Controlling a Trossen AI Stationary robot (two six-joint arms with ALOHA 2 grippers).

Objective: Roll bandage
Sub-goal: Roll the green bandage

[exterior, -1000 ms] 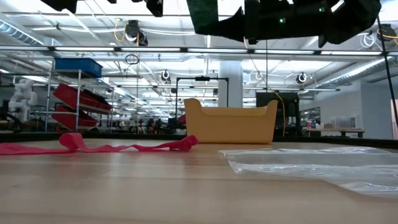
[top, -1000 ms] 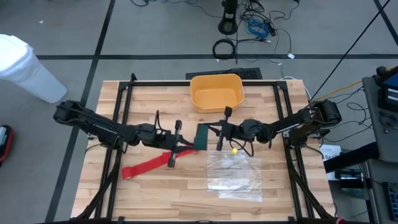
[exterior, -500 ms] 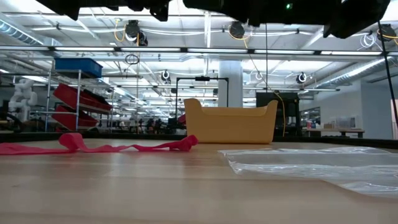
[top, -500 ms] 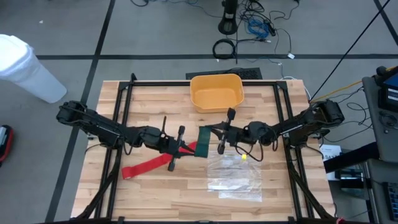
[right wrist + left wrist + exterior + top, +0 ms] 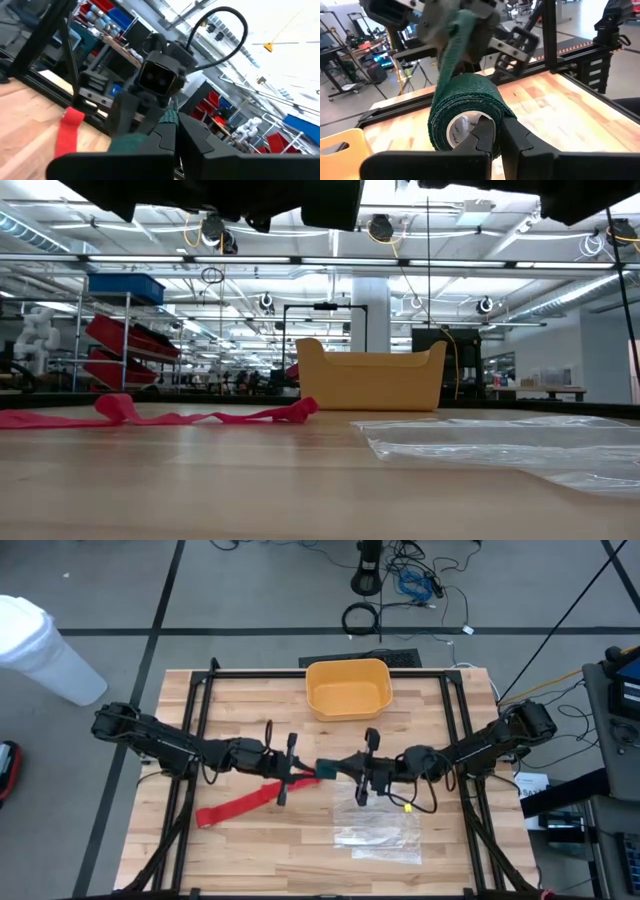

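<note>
A dark green bandage roll with a white core hangs above the table's middle, between my two grippers. A short green strip runs from it to my right gripper, which is shut on the strip's free end. My left gripper is shut on the roll. A bright red bandage strip lies loose and flat on the table under my left gripper. It also shows in the low view and in the right wrist view. No gripper touches it. My left gripper pinches the roll's wall beside the white core. One finger seems to be inside the core and the other outside. The fingers lie level, coming from the table's left. The roll is lifted clear of the table. My right gripper pinches the green strip's free end between its two fingers, coming level from the table's right. The strip runs fairly straight to the roll, clear of the table.
A yellow bin stands at the far middle of the table. A clear crinkled plastic bag lies flat at the near right, under my right arm. Black frame rails run along the table's left, right and far sides.
My right gripper has gone a little toward the table's near edge. The green bandage between them showed as a broad flat patch from above and now shows narrow. The red strip has stayed where it was.
</note>
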